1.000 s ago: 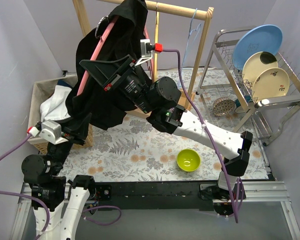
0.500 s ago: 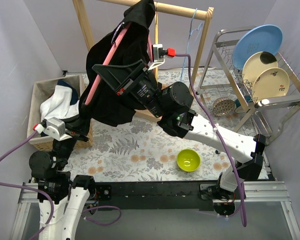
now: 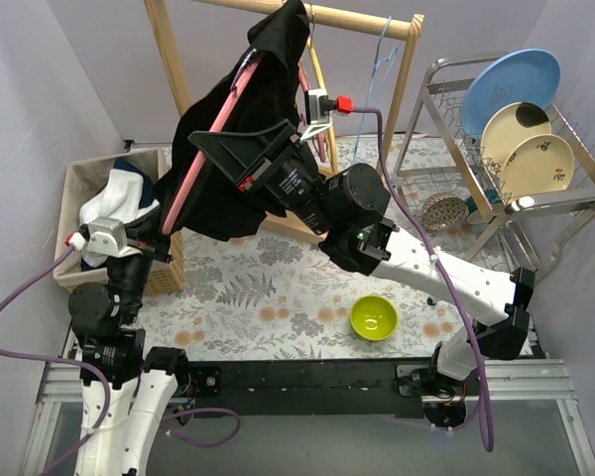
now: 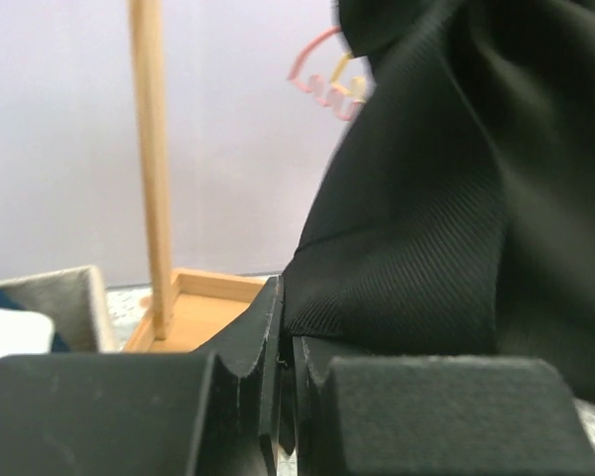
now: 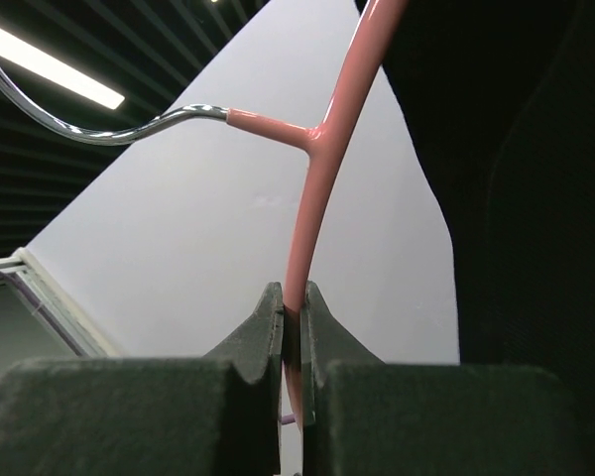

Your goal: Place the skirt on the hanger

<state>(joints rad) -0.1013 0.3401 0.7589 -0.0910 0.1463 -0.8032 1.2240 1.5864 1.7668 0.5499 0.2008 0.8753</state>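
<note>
The black skirt hangs draped over a pink hanger, held high in front of the wooden rail. My right gripper is shut on the hanger's pink bar, whose metal hook curves off to the left in the right wrist view. My left gripper is shut on the skirt's lower hem, at the skirt's bottom left edge near the basket. The black cloth fills the right of the left wrist view.
A fabric basket with white and blue clothes stands at the left. A pale blue hanger hangs on the wooden rack. A dish rack with plates stands at the right. A green bowl sits on the floral mat.
My right arm has moved the hanger and skirt slightly to the right. My left gripper has followed, sinking slightly with the hem.
</note>
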